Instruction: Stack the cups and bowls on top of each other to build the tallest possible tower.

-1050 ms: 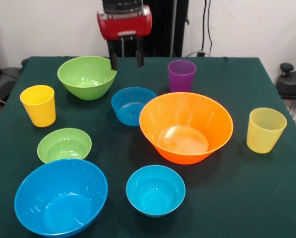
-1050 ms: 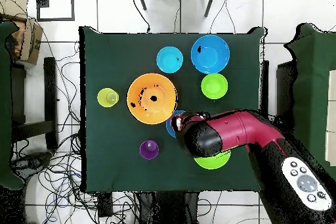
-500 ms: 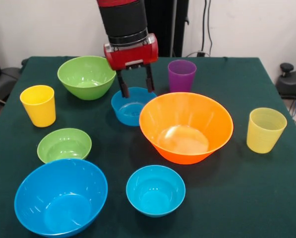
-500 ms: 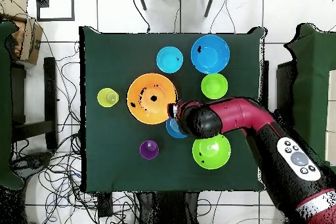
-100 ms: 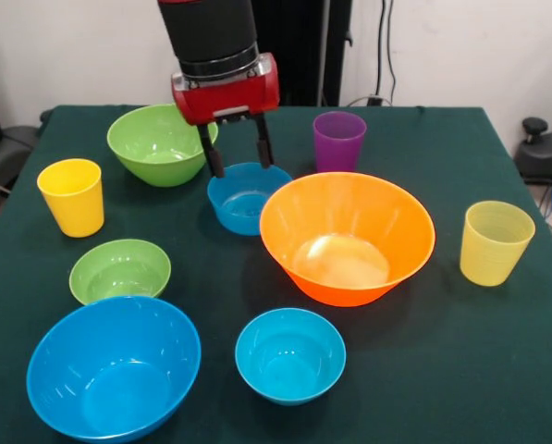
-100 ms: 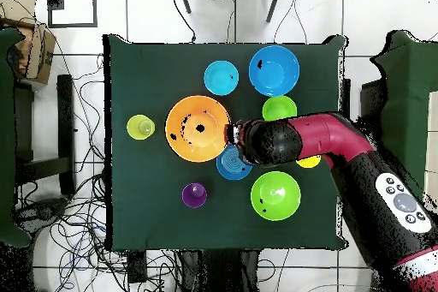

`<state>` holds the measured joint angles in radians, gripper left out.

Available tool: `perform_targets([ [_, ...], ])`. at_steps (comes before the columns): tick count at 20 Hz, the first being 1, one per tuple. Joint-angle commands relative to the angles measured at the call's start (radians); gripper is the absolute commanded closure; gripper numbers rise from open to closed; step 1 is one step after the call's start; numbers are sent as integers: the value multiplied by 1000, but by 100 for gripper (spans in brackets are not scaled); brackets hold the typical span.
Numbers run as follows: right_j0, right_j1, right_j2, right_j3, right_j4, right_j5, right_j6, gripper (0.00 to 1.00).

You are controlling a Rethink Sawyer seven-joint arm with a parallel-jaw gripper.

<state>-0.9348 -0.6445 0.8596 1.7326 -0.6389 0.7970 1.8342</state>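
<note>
The hand (image 5: 235, 145) hangs with its two fingers spread and empty, tips well above the level of the small blue bowl (image 5: 246, 198), which sits on the worktop (image 5: 497, 370) beside the big orange bowl (image 5: 347, 237). It looks like the picking step: nothing is stacked yet, so next comes a drop to pinch a bowl's rim. The arm (image 6: 318, 141) comes down nearly upright, wrist tilted slightly.

Bright, even light from above; soft shadows; white glare inside the orange bowl (image 5: 347, 238); focus sharp.
</note>
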Motion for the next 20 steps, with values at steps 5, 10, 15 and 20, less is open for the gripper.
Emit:
perform_targets([
  [5, 66, -14, 42, -144, -27, 164, -316, 0],
  [10, 100, 104, 29, -226, -111, 99, -391, 0],
  [15, 110, 194, 52, -303, -139, 147, -571, 0],
  [20, 115, 231, 66, -328, -160, 174, -723, 0],
])
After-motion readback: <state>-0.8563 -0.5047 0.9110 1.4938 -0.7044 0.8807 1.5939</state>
